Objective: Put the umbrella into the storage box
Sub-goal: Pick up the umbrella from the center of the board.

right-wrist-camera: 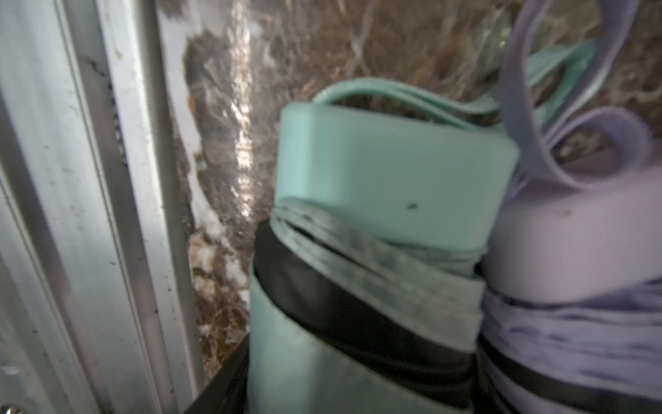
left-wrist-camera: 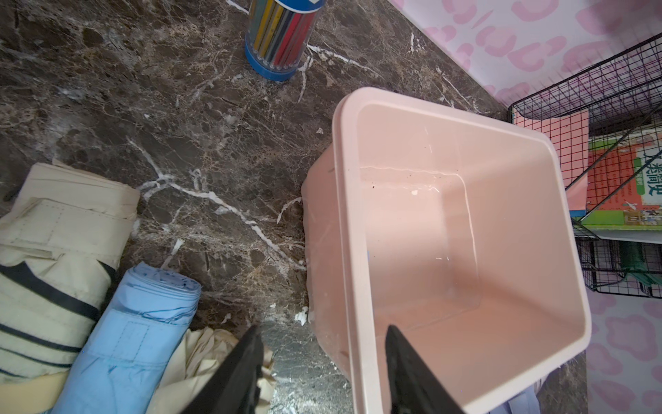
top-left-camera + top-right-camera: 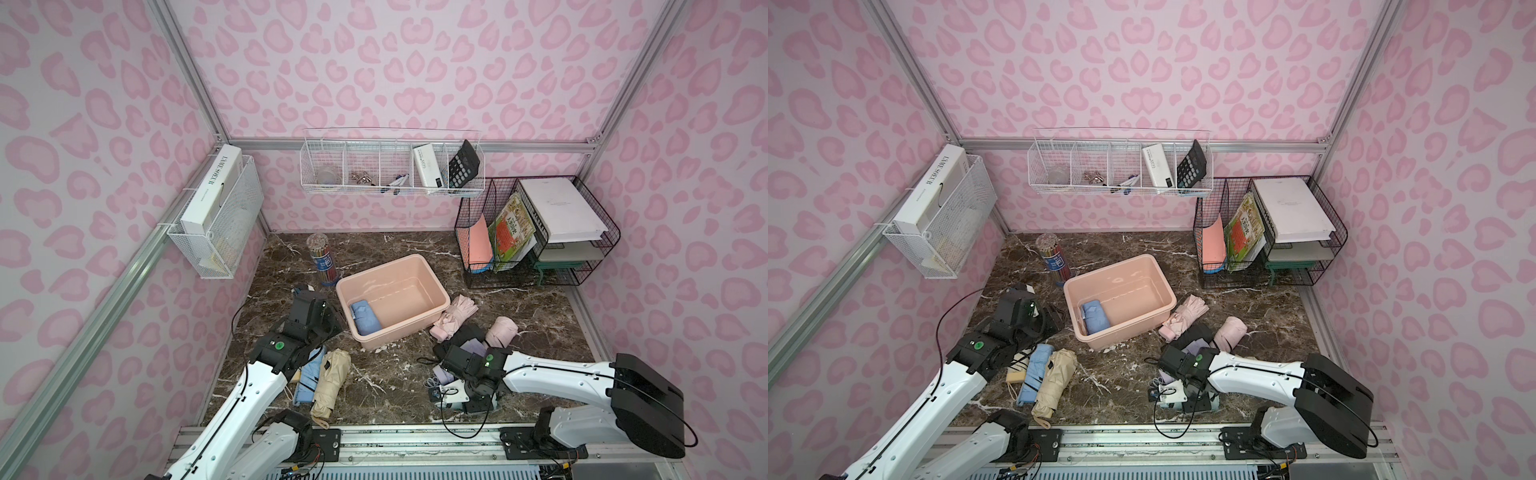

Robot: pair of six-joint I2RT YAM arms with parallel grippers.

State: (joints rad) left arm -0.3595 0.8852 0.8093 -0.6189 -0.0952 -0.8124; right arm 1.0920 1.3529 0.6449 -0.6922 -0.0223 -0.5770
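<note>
Centrally, storage box point(image 3: 399, 291): askew on the tabletop point(image 3: 386, 374), open side up, far half bare.
Umbrella in box: blue umbrella point(image 3: 365, 320), lying against the near-left corner.
Umbrella under right arm: mint umbrella point(image 1: 387, 168), on the tabletop near the front edge, outside the box, pressed side by side against a lilac umbrella point(image 1: 573, 222).
Right gripper point(image 3: 453, 397): low over the mint umbrella; one dark jaw showing beside its sleeve in the wrist view, the other hidden; pinching or merely around it, cannot tell.
Left gripper point(image 2: 324, 328): jaws spread, nothing pinched; in the wrist view one tip over the box's inside, one over the tabletop outside.
Box's right edge: pink umbrella point(image 3: 453, 316) against the near-right corner.
Left pile: beige umbrella point(image 3: 330, 382) and light-blue umbrella point(image 3: 309, 376), side by side under the left arm, apart from the box.
Open room: bare marble between the two piles, in front of the box; a narrower strip behind it.
Back edge: pencil tub point(image 3: 322, 259) near the box's far-left corner; black wire rack point(image 3: 536, 232) in the far-right corner.
Front edge: aluminium rail point(image 1: 89, 215) close beside the mint umbrella.
</note>
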